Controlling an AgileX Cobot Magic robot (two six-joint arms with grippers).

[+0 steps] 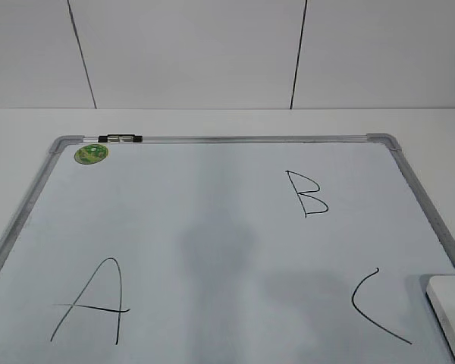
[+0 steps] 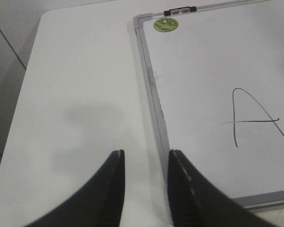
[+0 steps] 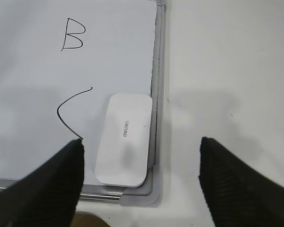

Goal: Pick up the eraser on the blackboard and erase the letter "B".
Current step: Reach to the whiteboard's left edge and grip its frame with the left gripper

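Observation:
The blackboard [image 1: 212, 227] is a white board with a silver frame, lying flat on the table. The black letter "B" [image 1: 306, 193] is at its upper right; it also shows in the right wrist view [image 3: 72, 34]. The white eraser [image 3: 124, 139] lies flat in the board's near right corner, beside the "C" [image 3: 68, 113]; only its edge shows in the exterior view [image 1: 451, 315]. My right gripper [image 3: 141, 156] is open wide above the eraser, not touching it. My left gripper [image 2: 144, 163] is open and empty over the board's left frame edge. Neither gripper shows in the exterior view.
A letter "A" [image 1: 91, 303] is at the board's near left. A green round sticker [image 1: 91, 154] and a black clip [image 1: 120, 138] sit at the far left corner. White table [image 2: 80, 94] surrounds the board; a white wall is behind.

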